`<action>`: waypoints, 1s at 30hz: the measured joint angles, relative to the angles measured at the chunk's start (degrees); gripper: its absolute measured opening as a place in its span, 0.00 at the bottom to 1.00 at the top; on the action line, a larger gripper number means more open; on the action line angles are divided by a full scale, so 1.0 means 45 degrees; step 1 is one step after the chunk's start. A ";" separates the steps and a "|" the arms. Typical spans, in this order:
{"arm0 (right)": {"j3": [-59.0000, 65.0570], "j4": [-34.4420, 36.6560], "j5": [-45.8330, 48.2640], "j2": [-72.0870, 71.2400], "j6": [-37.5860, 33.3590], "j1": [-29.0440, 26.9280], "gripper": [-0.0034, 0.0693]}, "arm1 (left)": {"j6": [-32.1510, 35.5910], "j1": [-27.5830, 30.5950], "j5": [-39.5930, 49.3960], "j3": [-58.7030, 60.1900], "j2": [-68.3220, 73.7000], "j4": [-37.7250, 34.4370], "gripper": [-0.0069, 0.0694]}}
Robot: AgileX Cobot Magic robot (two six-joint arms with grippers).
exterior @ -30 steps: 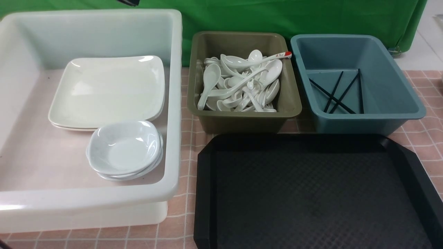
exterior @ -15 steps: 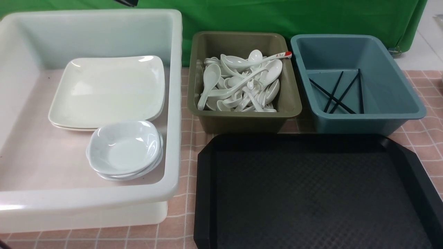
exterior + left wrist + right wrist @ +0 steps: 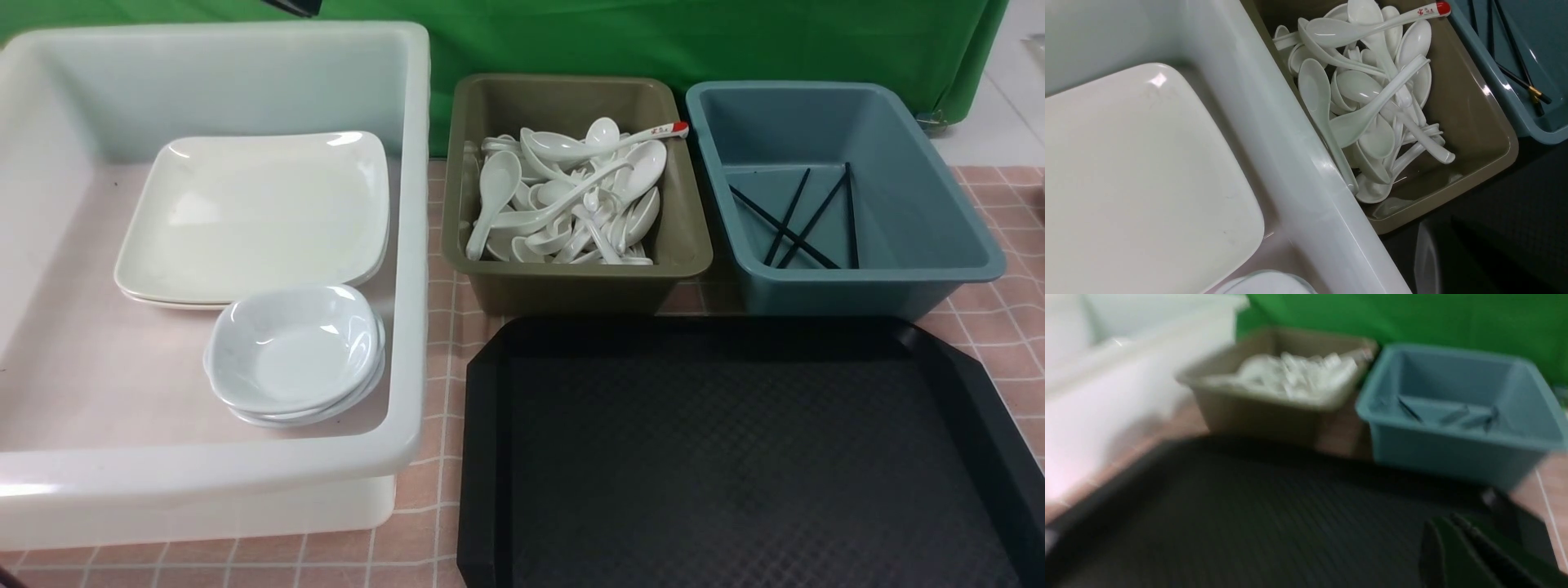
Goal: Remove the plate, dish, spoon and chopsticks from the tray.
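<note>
The black tray (image 3: 735, 457) lies bare at the front right. Two large white square plates (image 3: 253, 216) are stacked in the white tub (image 3: 412, 245), with a stack of small white dishes (image 3: 290, 347) in front of them. Plain white spoons (image 3: 571, 204) are heaped in the olive tub (image 3: 694, 237). Black chopsticks (image 3: 796, 216) lie in the blue tub (image 3: 939, 229). Only the tip of my left gripper shows at the top edge of the front view. My left gripper (image 3: 1439, 222) hangs shut and empty over the tray's (image 3: 1515, 204) corner, beside the white tub. My right gripper (image 3: 1440, 518) is blurred above the tray (image 3: 1249, 506).
A spoon with a red-tipped handle (image 3: 645, 135) rests on top of the spoon heap. The three tubs stand close together behind and left of the tray on a pink checked cloth (image 3: 1004, 278). A green backdrop (image 3: 653, 41) closes off the back.
</note>
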 joint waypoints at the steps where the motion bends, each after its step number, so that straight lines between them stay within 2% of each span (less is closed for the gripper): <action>1: 0.0345 0.0000 -0.0031 -0.0102 0.0000 -0.0198 0.14 | 0.0005 0.0000 0.0000 0.0000 0.0000 0.0000 0.09; 5: 0.1485 -0.0027 -0.0112 -0.0322 0.0000 -0.1062 0.15 | 0.0005 0.0000 0.0000 0.0000 0.0000 -0.0016 0.09; 11: 0.1611 -0.0046 -0.0165 -0.0322 0.0000 -0.1962 0.17 | -0.0070 -0.0250 -0.0042 0.0512 -0.0307 -0.0615 0.09; 20: 0.1611 -0.0046 -0.0160 -0.0322 0.0000 -0.3637 0.20 | -0.0112 -0.1160 -0.0089 0.5292 -0.3610 -0.0520 0.09; 24: 0.1611 -0.0046 -0.0160 -0.0322 0.0000 -0.3722 0.21 | -0.0400 -0.1160 -0.0089 0.7365 -0.5330 -0.0466 0.09; 27: 0.1611 -0.0046 -0.0160 -0.0322 0.0000 -0.3722 0.22 | -0.0289 -0.1160 -0.0118 0.9958 -0.7549 -0.0421 0.09; 30: 0.1611 -0.0046 -0.0160 -0.0322 0.0000 -0.3722 0.22 | -0.0124 -0.1160 -0.0791 1.1737 -0.9452 -0.0395 0.09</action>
